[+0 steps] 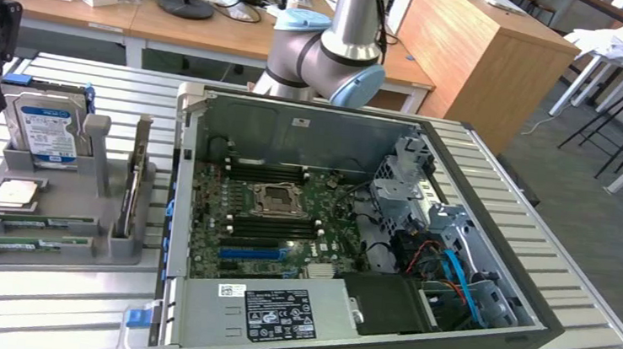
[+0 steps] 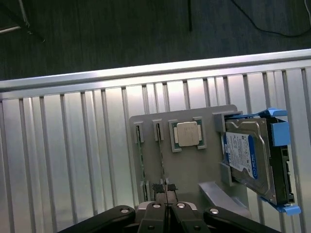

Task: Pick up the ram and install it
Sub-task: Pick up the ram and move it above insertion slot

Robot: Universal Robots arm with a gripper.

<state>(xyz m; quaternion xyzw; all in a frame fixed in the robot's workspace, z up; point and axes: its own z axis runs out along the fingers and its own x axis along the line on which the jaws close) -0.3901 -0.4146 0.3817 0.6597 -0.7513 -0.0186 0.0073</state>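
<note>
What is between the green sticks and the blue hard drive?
A square silver processor chip, lying in its own pocket of the grey tray. The wrist view shows it between the ram sticks and the hard drive.

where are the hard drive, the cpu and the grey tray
hard drive [image 1: 45,127]: exterior view, on its blue and white label
cpu [image 2: 187,133]: wrist view, middle of its metal lid
grey tray [image 1: 44,261]: exterior view, on its front wall
</note>
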